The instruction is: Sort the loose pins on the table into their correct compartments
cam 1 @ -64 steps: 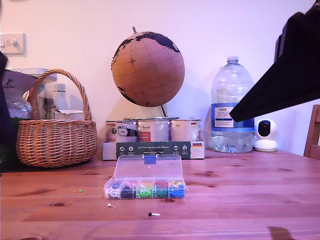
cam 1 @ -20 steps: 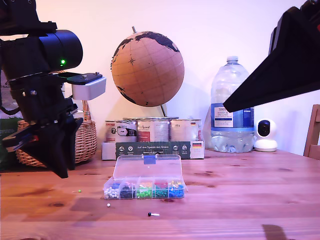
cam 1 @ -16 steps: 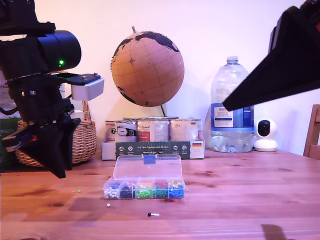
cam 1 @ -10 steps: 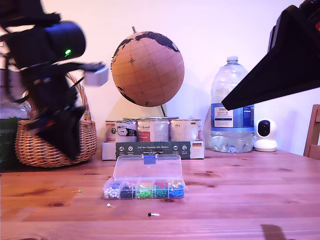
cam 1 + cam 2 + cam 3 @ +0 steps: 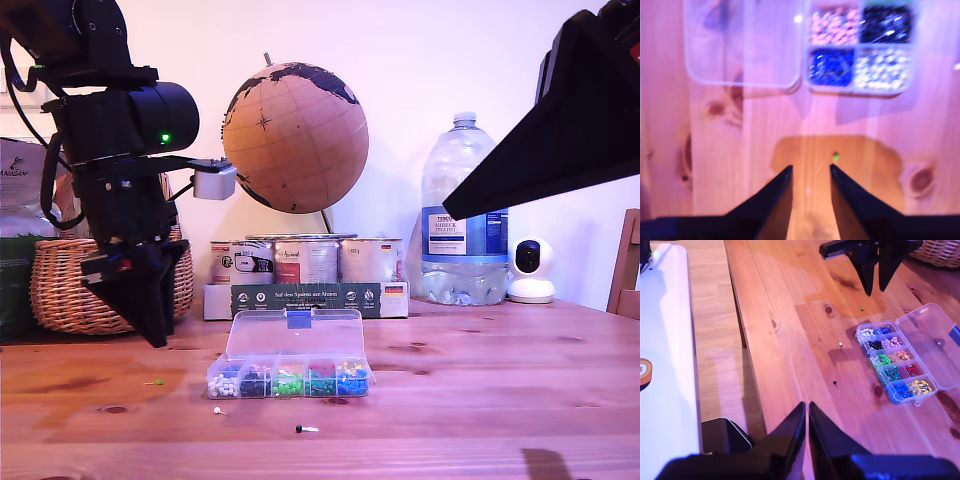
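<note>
Above the worktop (image 5: 480,400), at the box's ten o'clock in the exterior view, my first gripper (image 5: 150,320) hangs tips-down with jaws spread, lined up over the green pin (image 5: 835,156), probably to pinch its round head. The white pin (image 5: 218,410) and black pin (image 5: 300,428) lie on the knotty pine at the seven and six o'clock of the clear plastic box (image 5: 290,378), its lid tilted open so the compartments can receive them. My second gripper (image 5: 806,415) waits high, well apart, jaws pressed nearly together.
</note>
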Motion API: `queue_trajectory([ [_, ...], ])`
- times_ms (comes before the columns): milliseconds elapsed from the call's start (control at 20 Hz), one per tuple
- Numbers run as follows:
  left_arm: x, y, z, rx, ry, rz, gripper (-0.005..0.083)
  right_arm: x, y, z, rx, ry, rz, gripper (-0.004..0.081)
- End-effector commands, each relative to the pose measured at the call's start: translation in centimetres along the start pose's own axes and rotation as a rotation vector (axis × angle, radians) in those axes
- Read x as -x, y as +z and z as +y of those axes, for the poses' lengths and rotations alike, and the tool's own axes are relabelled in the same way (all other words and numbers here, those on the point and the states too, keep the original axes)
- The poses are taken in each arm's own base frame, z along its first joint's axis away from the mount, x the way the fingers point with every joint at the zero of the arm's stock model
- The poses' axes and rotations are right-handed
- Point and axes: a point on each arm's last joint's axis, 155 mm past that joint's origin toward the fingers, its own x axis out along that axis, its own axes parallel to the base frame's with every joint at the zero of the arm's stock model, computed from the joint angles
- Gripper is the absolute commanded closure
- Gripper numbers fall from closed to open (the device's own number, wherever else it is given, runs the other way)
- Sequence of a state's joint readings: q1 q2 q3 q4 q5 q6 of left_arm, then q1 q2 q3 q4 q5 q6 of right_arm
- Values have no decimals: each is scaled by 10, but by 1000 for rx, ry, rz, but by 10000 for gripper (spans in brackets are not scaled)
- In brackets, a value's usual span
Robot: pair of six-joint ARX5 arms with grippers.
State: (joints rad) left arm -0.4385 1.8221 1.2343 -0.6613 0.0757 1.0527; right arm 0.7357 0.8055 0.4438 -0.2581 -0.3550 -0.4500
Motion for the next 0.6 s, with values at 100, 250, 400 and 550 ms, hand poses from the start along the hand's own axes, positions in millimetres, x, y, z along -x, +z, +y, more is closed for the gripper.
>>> queue_trajectory([
  [100,-12,2,-7,-1,-38,1,572,0,6,0,11,1,-14,783],
  [250,-12,4,-9,-1,-45,-6,572,0,6,0,11,1,-15,783],
  [400,-16,2,-13,2,-66,-2,572,0,6,0,11,1,-14,783],
  [550,-24,-2,-18,3,-93,14,572,0,6,0,10,1,-14,783],
])
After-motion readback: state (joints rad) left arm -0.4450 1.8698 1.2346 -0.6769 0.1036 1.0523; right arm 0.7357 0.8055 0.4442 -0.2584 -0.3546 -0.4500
